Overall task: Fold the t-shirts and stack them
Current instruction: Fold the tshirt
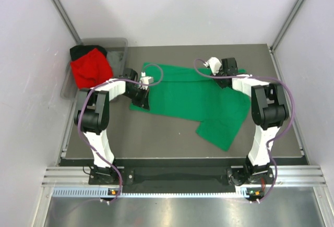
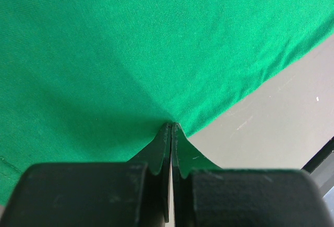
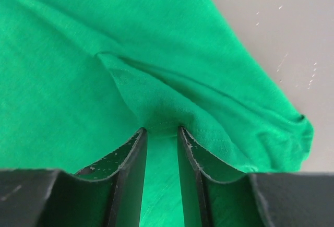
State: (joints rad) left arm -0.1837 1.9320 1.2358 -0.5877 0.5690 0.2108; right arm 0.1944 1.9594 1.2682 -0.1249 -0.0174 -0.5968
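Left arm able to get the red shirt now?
Likely not yet: the left gripper is shut on the green t-shirt. Once it lets go, the red t-shirt lies uncovered just beside it.

Spread t-shirt (image 1: 193, 94) on table (image 1: 156, 135) centre; bin (image 1: 118, 52) at far-left corner (two bunched t-shirts (image 1: 91, 70) heaped in it)

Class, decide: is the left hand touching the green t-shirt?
Touching. The left wrist view shows the left hand pinched shut on a pucker of the green t-shirt.
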